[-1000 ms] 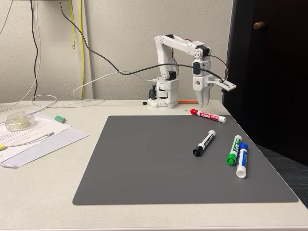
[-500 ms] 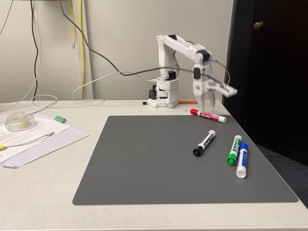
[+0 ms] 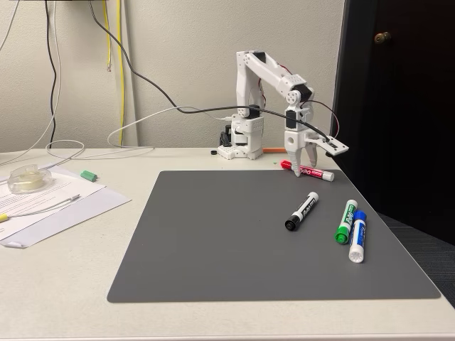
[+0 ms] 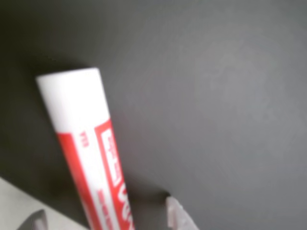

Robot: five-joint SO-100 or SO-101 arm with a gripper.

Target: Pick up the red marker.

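The gripper (image 3: 296, 172) is seen in the fixed view lowered onto the far right part of the grey mat (image 3: 213, 241), its fingers pointing down and its tips at or just above the mat surface. The jaws are held apart: in the wrist view two fingertips (image 4: 178, 213) are seen at the bottom edge, one on each side of the red marker (image 4: 91, 153), with the barrel passing between them. No squeeze on the barrel can be made out, so the marker is judged to be straddled rather than held.

The red marker (image 3: 310, 171) is seen lying flat near the far right corner of the mat. In the fixed view its long axis runs from the red cap at the upper left to the white end at the lower right, and the gripper is set over the cap half, the white end reaching out to the right of the fingers. In the wrist view the barrel is crossed by the line between the fingertips, so a closing stroke is judged to meet it across its width. The coming move is therefore judged to be a plain closing, then a lift.

Nearer the camera, well apart from the gripper, a black-capped marker (image 3: 301, 211), a green marker (image 3: 346, 221) and a blue marker (image 3: 357, 236) are seen on the mat.
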